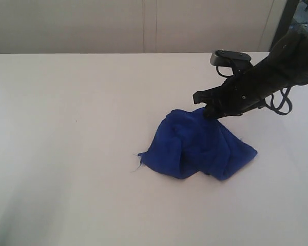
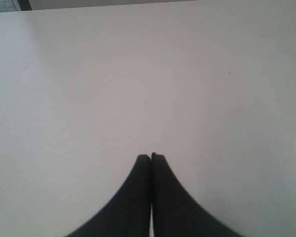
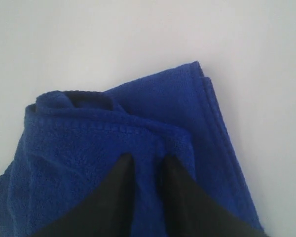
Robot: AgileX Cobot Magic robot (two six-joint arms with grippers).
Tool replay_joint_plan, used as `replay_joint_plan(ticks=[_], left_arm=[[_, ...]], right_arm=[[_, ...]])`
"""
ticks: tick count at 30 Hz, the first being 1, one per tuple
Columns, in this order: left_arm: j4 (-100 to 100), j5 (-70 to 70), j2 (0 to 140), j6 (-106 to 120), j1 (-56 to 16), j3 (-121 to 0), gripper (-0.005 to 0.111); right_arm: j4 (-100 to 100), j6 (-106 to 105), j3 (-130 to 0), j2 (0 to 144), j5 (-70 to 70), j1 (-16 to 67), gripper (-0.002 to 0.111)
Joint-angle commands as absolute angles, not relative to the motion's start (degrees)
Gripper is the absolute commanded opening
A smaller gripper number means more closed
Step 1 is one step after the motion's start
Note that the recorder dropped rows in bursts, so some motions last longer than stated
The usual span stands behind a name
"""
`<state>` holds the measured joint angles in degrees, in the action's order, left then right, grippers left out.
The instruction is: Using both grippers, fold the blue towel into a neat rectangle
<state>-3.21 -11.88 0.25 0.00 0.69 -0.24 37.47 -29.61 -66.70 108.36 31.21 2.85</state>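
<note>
Item one: blue towel; deep royal-blue cloth, plain; lies in a crumpled heap on the desk, a little right of centre in the exterior view; not flat, not folded square; several soft ridges and hollows across it; one hemmed corner juts out to the right; loose threads trail from its left corner onto the desk.

Item two: my right claw; black; reaches in from the right of the exterior view and meets the towel at the far edge of the heap; in the right wrist view my right claw sits down in the cloth, its two dark fingers standing either side of a raised ridge of the towel, not yet pinching that ridge between them; a rolled hem curves just beyond the tips; a black cable loop hangs behind the arm.

Item three: my left claw; black; jaws pressed together, tip against tip, nothing between them; hangs over bare desk, the towel not in its own view.

Item four: desk; white, plain, matte; a pale panelled wall stands behind it.
</note>
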Motion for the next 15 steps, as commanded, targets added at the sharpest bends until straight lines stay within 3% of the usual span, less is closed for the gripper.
replay_joint_plan(ticks=[1, 15], left_arm=[[-3.14, -11.65, 0.00, 0.00, 0.45, 0.00, 0.000], [-3.14, -11.65, 0.00, 0.00, 0.45, 0.00, 0.000]], right_arm=[[37.46, -31.90, -66.70, 107.86, 31.55, 2.80, 0.002], [33.46, -31.69, -66.70, 104.34, 33.35, 2.80, 0.000]])
